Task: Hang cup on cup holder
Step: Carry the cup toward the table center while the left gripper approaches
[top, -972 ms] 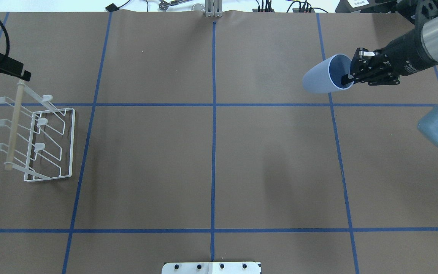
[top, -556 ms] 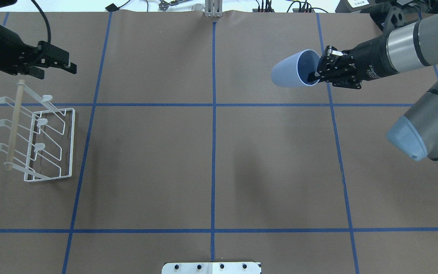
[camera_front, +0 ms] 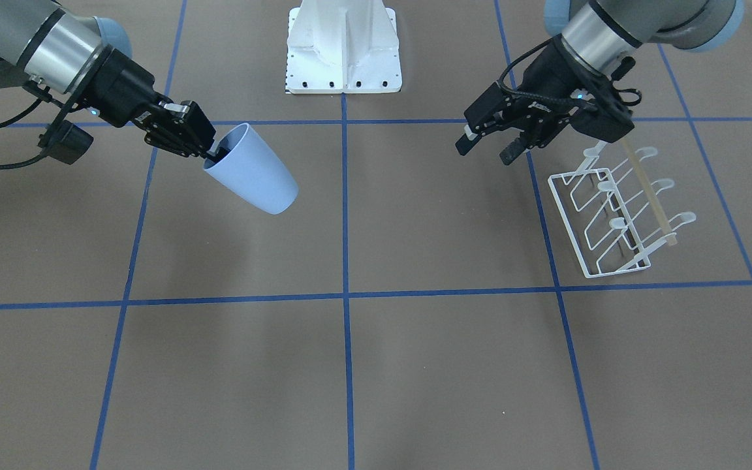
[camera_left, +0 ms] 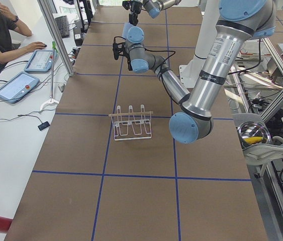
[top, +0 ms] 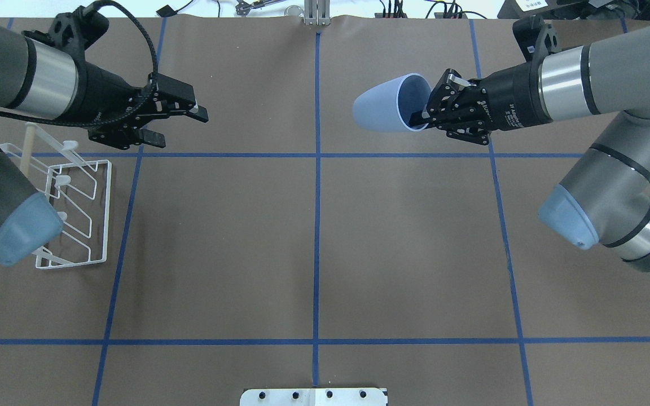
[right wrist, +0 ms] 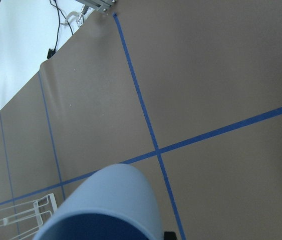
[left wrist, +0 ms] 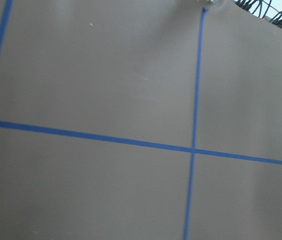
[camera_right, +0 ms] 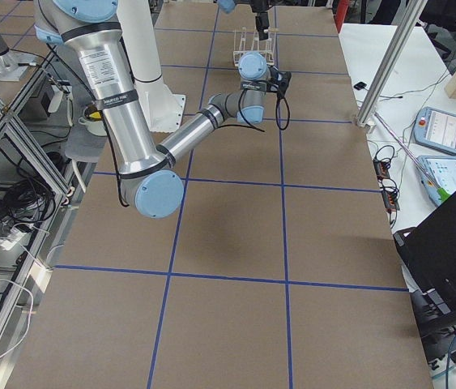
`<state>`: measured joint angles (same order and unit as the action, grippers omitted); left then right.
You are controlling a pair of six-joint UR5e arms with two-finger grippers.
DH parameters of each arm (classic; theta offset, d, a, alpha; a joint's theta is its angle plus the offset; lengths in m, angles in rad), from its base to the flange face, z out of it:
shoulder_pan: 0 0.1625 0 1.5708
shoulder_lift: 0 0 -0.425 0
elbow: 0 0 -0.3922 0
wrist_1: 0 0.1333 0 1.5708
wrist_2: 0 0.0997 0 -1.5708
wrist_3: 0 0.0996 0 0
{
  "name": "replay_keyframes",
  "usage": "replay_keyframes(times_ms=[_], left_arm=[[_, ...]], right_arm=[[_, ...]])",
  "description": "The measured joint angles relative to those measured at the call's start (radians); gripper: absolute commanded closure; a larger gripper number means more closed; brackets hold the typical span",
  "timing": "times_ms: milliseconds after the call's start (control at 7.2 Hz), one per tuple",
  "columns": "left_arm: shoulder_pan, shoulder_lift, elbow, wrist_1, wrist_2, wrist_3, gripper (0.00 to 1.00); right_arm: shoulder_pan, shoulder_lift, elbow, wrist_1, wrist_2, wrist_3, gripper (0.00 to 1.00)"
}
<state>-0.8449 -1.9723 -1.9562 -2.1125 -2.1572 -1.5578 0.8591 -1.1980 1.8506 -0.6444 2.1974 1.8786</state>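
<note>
The right end effector (top: 422, 115) pinches the rim of the pale blue tapered plastic cup (top: 378, 110), one finger inside. The cup is held on its side above the brown counter (top: 313, 254), upper centre-right of the overhead frame. The left end effector (top: 181, 128) is spread and empty, upper left. The white wire cup holder with wooden dowel (top: 85, 186) stands at the left edge, partly hidden by the left arm's elbow.

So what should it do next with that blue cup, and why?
Probably move the cup across the centre line toward the left gripper. The right gripper pinches it by the rim, sideways above the table, base pointing that way. The left gripper is open and empty, and the cup holder stands far over on the left arm's side.
</note>
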Motion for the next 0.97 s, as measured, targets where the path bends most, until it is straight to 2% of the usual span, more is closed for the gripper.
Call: replay_keyframes(times_ms=[278,417,556,972], left_arm=[[0.051,-0.024,0.058,-0.209,0.050,-0.109,0.02],[0.057,-0.029,0.109,-0.354,0.055,-0.186,0.02],[0.060,-0.031,0.138,-0.444,0.056,-0.260,0.02],[0.061,-0.054,0.153,-0.515,0.051,-0.410,0.02]], right_arm=[[-0.061,0.024,-0.002,0.101,-0.078,0.115,1.00],[-0.072,0.038,-0.002,0.117,-0.090,0.143,1.00],[-0.079,0.046,-0.001,0.125,-0.091,0.155,1.00],[-0.120,0.048,0.000,0.231,-0.086,0.220,1.00]])
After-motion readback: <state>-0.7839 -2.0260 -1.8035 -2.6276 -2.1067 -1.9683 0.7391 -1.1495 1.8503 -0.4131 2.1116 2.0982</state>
